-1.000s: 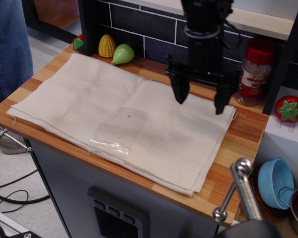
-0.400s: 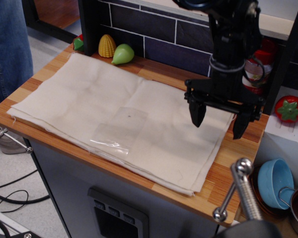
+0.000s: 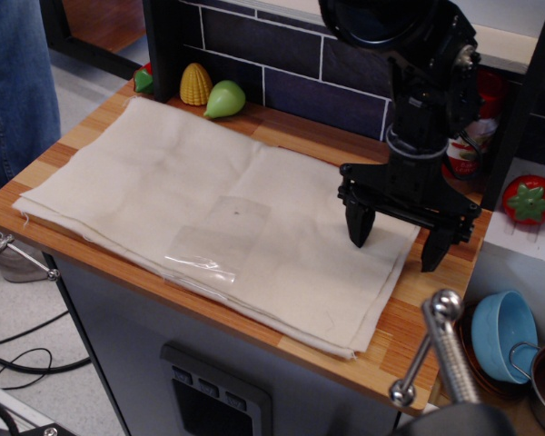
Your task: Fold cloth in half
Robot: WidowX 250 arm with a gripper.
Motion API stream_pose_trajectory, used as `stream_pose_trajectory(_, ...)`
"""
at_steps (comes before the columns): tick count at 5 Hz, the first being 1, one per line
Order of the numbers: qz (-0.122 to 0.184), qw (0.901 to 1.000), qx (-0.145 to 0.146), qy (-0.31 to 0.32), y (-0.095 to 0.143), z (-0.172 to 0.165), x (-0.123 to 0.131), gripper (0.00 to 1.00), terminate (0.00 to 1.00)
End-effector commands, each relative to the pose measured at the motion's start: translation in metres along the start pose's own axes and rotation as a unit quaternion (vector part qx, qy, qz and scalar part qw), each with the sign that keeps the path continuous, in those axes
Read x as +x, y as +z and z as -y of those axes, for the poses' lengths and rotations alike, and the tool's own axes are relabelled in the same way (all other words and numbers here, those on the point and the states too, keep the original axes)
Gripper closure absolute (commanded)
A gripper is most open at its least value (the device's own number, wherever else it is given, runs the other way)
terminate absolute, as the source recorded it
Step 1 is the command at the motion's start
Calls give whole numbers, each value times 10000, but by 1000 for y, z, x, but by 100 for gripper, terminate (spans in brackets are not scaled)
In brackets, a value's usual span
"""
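The cloth (image 3: 209,218) is a large cream sheet lying flat in layers on the wooden counter (image 3: 436,272). It has faint creases and a clear tape-like patch (image 3: 218,238) near its middle. My black gripper (image 3: 398,243) is open over the cloth's right edge. Its left finger (image 3: 359,227) is over the fabric and its right finger (image 3: 433,250) is over bare wood just past the edge. I cannot tell whether the tips touch the surface. The gripper holds nothing.
A toy corn (image 3: 195,84), a green pear (image 3: 224,99) and a strawberry top (image 3: 143,78) stand at the back left. A red-lidded jar (image 3: 468,145) stands behind the arm. A toy tomato (image 3: 530,198), blue cup (image 3: 504,334) and metal rod with ball joints are at right. A person's leg (image 3: 18,91) is at far left.
The gripper has moved right and down toward the front, from over the cloth's back right area to straddling its right edge. It has stayed open. The cloth has not moved.
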State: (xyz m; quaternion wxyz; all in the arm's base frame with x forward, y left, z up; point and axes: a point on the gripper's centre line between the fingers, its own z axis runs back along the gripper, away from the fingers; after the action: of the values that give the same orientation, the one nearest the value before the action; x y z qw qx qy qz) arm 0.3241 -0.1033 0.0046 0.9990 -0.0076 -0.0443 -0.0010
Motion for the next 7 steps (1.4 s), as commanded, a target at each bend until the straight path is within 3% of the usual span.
stream_pose_trajectory(1, 232, 9997, 36, 5, -5, -1, 2, 100, 0)
stream_pose_trajectory(3, 256, 9994, 213, 3, -16, -8, 0, 100, 0)
stream_pose_trajectory(4, 355, 9993, 119, 22, 0, -8, 1, 100, 0)
stream_pose_trajectory(6, 316, 9983, -466, 138, 71, -27, 13, 100, 0)
stream_pose_trajectory(7, 278, 9972, -669, 161, 101, -61, 16, 100, 0)
